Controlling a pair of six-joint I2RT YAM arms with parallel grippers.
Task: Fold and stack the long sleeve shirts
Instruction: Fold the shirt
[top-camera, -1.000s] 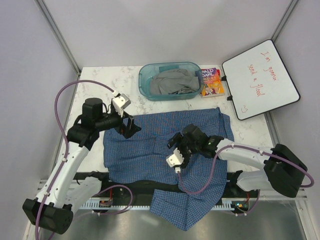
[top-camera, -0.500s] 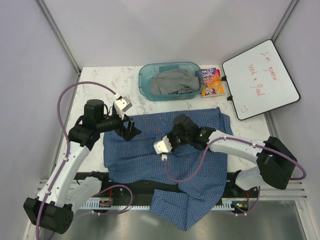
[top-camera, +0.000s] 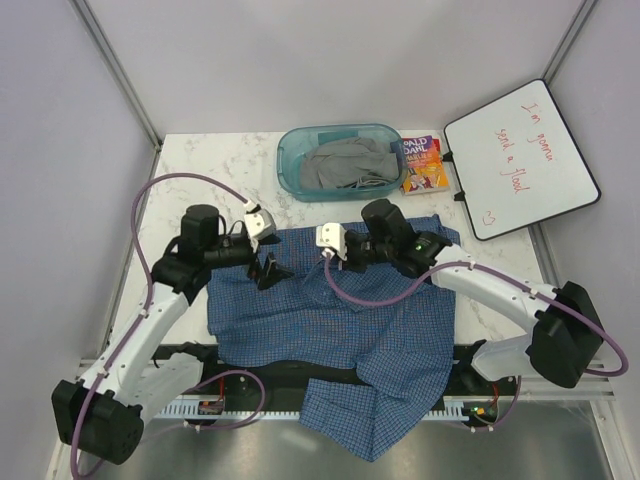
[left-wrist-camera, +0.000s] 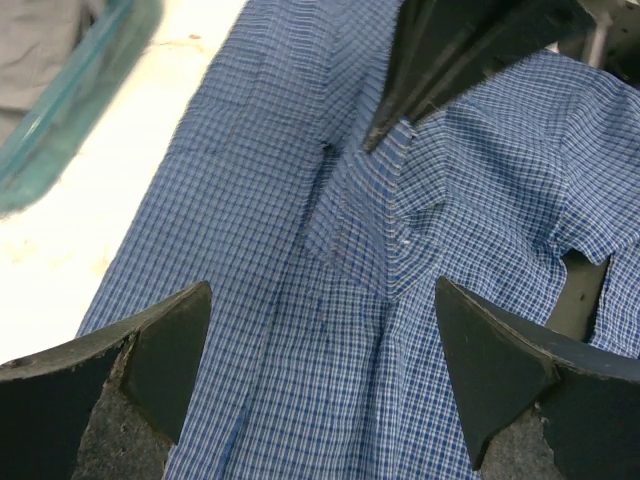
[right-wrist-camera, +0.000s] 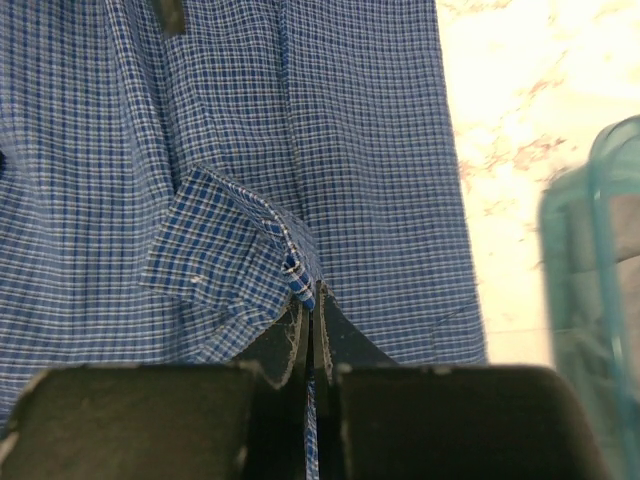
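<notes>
1. The blue checked shirt (top-camera: 330, 330) lies spread on the table (top-camera: 190, 165), with its lower part hanging off the near edge.
2. The right tool (right-wrist-camera: 312, 322) is pinching a sleeve cuff (right-wrist-camera: 225, 250). The left tool (left-wrist-camera: 322, 292) hangs spread wide above the cloth.
3. Looks like light, floppy stuff to me, so grab cuffs, seams or collar, not the flat middle.

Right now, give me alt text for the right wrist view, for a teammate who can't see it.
The right gripper is shut on a raised fold of the blue checked shirt, beside a flap with a small white button. White marbled table and a teal bin show at the right.
</notes>
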